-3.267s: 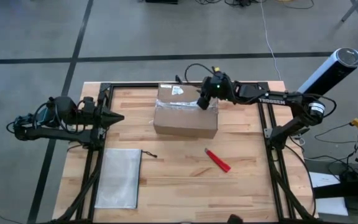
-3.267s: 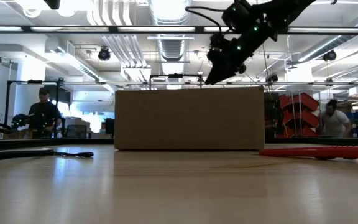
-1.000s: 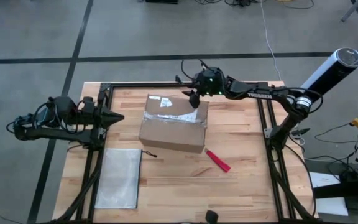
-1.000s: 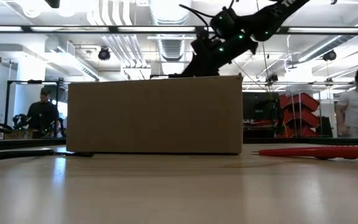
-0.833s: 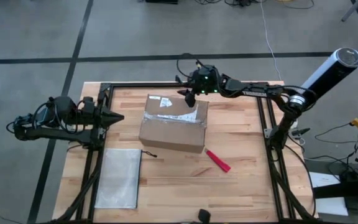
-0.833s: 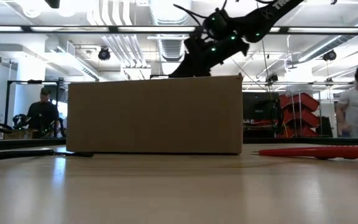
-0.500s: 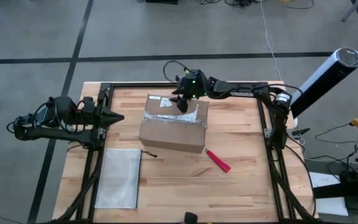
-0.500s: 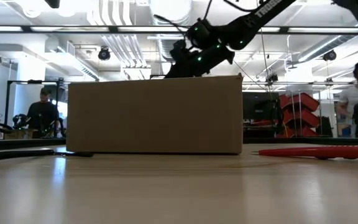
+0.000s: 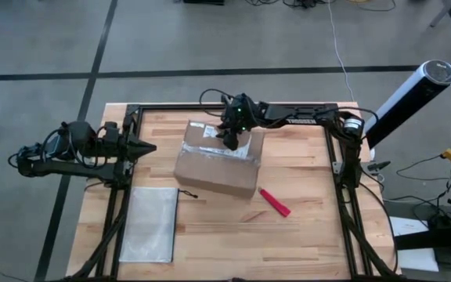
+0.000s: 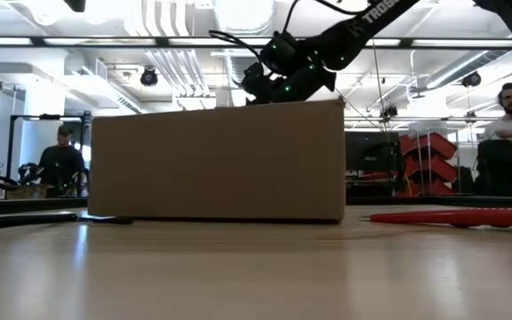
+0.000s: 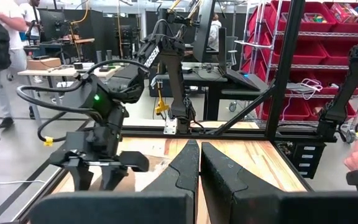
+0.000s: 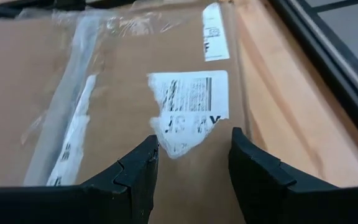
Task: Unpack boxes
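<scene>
Your counter (image 9: 304,235), near edge to far:

- Grey-white zip pouch (image 9: 150,224): flat at the near left corner, apart from everything else.
- Red utility knife (image 9: 274,202): lying just beside the box's near right corner.
- Cardboard box (image 9: 216,159): mid-counter toward the far side, slightly skewed, clear tape and a torn white label (image 12: 188,106) on its top.
- Right end effector (image 9: 232,139): over the box top near its far edge, your fingers (image 12: 132,168) parted about halfway, straddling the label's torn edge, gripping nothing.
- Left end effector (image 9: 141,147): at the left frame, well apart from the box, fingers closed together, empty.
</scene>
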